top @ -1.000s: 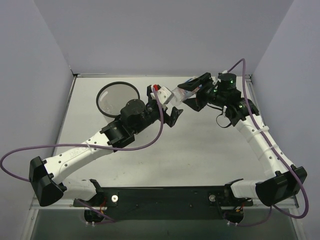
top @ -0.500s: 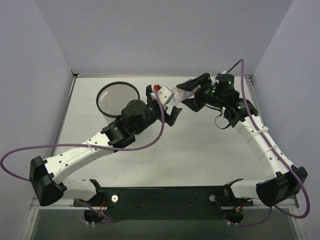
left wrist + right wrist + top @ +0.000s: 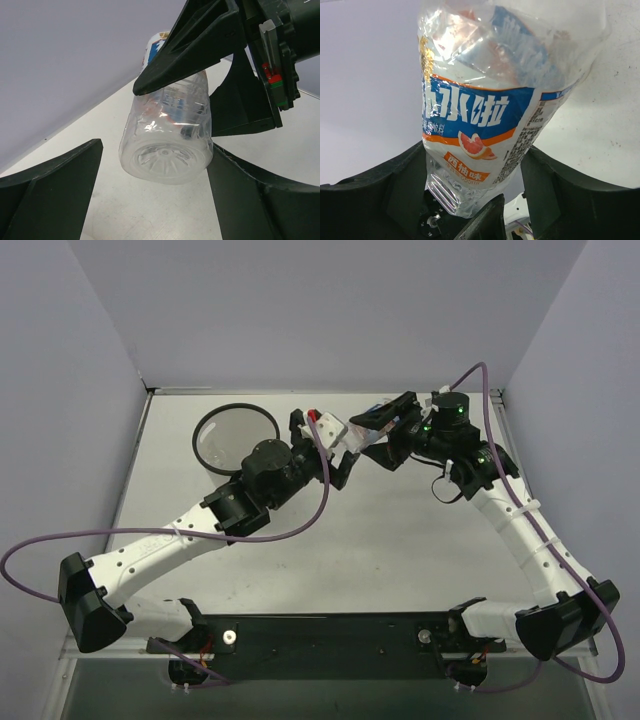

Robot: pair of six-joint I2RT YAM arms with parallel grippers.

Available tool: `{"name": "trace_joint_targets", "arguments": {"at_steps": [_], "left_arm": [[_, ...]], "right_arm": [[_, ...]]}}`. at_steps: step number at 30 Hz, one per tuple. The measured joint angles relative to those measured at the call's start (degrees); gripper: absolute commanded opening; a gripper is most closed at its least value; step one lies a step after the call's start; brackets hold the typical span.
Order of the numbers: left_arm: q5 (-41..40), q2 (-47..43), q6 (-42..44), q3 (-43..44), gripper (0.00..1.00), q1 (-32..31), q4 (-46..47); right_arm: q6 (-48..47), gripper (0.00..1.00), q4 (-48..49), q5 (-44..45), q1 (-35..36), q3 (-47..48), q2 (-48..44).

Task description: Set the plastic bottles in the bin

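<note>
Pinches clear crumpled plastic bottle with blue-orange label (image 3: 480, 100) aloft between right gripper (image 3: 472, 160) fingers | brackets its ribbed base with left gripper (image 3: 155, 165) fingers spread, unclamped | hangs near white translucent black-rimmed bin (image 3: 237, 406) | probably handles light, thin-walled, crushable, slick; suits gentle hold at stiffer base.

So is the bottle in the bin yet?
Not yet. The right gripper holds the bottle in the air outside the bin, and the left gripper is open around its base.

The top view looks down on the whole table (image 3: 400, 540); both wrist views closely face one bottle (image 3: 167, 135) from opposite ends.
</note>
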Motion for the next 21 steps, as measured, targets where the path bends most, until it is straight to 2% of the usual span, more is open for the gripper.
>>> {"name": "trace_joint_targets", "arguments": {"at_steps": [1, 2, 5, 7, 8, 10, 11, 12, 13, 16, 18, 21], "left_arm": [[0.2, -0.1, 0.1, 0.0, 0.85, 0.0, 0.0], [0.5, -0.1, 0.2, 0.0, 0.76, 0.0, 0.0], [1.8, -0.1, 0.3, 0.0, 0.64, -0.1, -0.1], [2.3, -0.1, 0.7, 0.0, 0.49, -0.1, -0.1], [2.3, -0.1, 0.6, 0.0, 0.43, 0.0, -0.1], [2.4, -0.1, 0.3, 0.0, 0.22, 0.0, -0.1], [2.4, -0.1, 0.2, 0.0, 0.17, 0.0, -0.1], [2.3, -0.1, 0.0, -0.1, 0.15, 0.0, -0.1], [2.3, -0.1, 0.0, -0.2, 0.12, 0.0, -0.1], [0.6, -0.6, -1.4, -0.2, 0.0, 0.5, -1.3], [-1.2, -1.2, -2.1, 0.2, 0.0, 0.8, -3.7], [-6.3, -1.6, -4.2, 4.0, 0.0, 1.3, -12.2]], "right_arm": [[0.0, 0.16, 0.1, -0.2, 0.0, 0.0, 0.0], [0.0, 0.16, 0.1, -0.2, 0.0, 0.0, 0.0], [0.2, 0.17, 0.3, -0.2, 0.0, 0.0, 0.0], [0.4, 0.22, 0.3, -0.2, 0.0, 0.0, 0.0], [0.4, 0.43, 0.2, -0.3, 0.0, 0.0, 0.0], [0.5, 0.64, 0.2, -0.3, 0.0, 0.0, 0.0], [0.5, 0.83, 0.1, -0.3, 0.0, 0.0, 0.0], [0.5, 0.93, 0.0, -0.3, 0.0, 0.0, 0.0], [0.5, 0.98, -0.3, -0.2, 0.0, 0.0, 0.0], [-0.3, 1.0, -1.7, -0.6, 0.0, 0.0, -0.1], [-0.6, 1.0, -2.5, -0.6, -0.1, 0.0, -0.2], [-1.3, 1.0, -4.0, -1.0, -1.3, 0.0, -0.7]]}}
